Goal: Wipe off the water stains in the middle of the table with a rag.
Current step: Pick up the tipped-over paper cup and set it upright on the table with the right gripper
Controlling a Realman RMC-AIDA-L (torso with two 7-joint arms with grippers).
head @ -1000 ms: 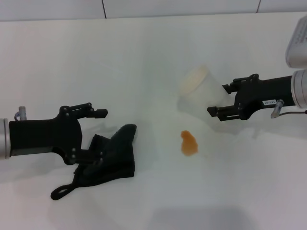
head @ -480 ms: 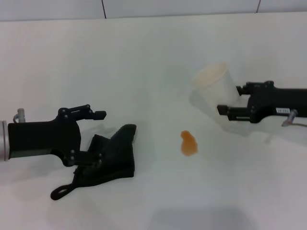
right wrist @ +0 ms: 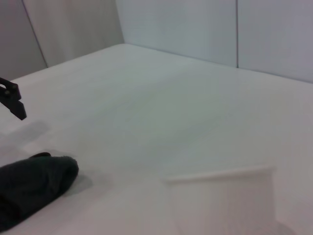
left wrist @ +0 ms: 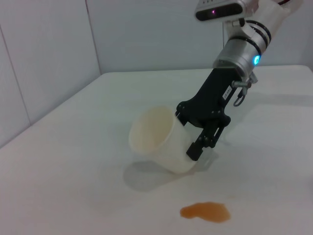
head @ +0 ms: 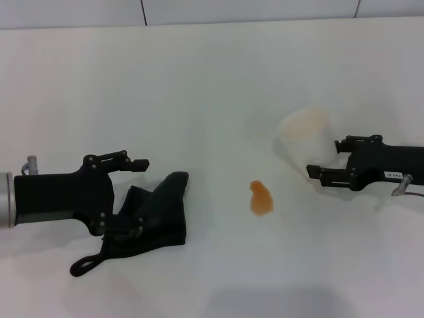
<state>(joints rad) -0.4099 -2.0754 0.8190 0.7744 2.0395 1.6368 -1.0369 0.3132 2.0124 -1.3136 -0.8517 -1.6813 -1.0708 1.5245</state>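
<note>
Water stains amber on white table, grey-lined far edge

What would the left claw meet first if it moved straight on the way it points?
Probably the orange stain: the left claw, astride the rag, points across the table toward it. Height is unclear, so it might pass above.

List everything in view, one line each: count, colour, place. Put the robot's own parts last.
Table: one, white, under everything, with a grey-lined far edge.
Stain: one, orange-amber, on the table between the two arms.
Rag: one, black to dark green, lying on the table at the robot's left, loop at its near corner.
Cup: one, translucent whitish, tilted, held off to the right of the stain.
Left gripper: one, black, open, fingers astride the rag.
Right gripper: one, black, shut on the cup.
</note>
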